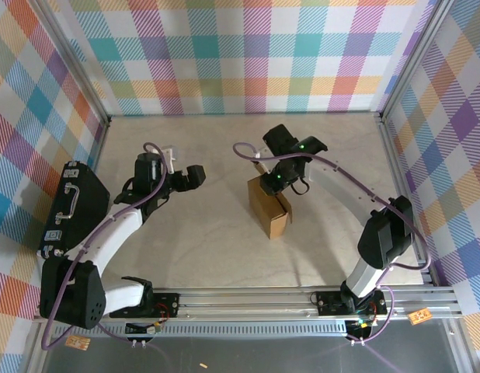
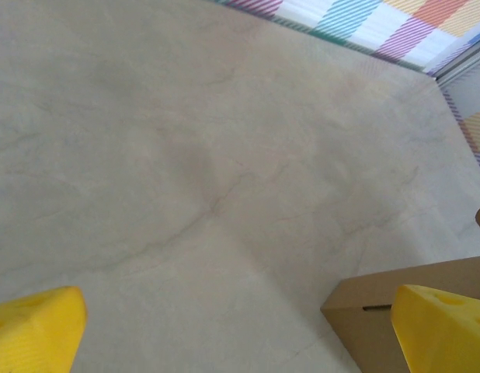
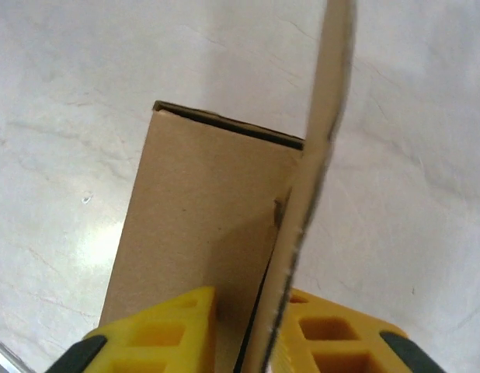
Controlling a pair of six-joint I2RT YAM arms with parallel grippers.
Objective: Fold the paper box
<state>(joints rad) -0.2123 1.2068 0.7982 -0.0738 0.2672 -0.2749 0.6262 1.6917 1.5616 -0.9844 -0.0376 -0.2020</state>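
The paper box (image 1: pixel 269 208) is a brown cardboard body standing on the table's middle, with one flap (image 3: pixel 318 148) sticking up. My right gripper (image 1: pixel 274 182) hangs over its far end. In the right wrist view its yellow fingers (image 3: pixel 158 330) sit on either side of that flap, and the right gripper (image 3: pixel 255 311) is closing on it, with the box's flat face (image 3: pixel 201 202) below. My left gripper (image 1: pixel 195 176) is off to the box's left, apart from it. Its fingers (image 2: pixel 34 330) stand wide open over bare table, and a corner of the box (image 2: pixel 372 311) shows beside the right finger.
A black hard case with a handle (image 1: pixel 69 206) lies along the left wall, beside the left arm. Checked walls close in the table (image 1: pixel 209 241) on three sides. An aluminium rail (image 1: pixel 302 299) runs along the near edge.
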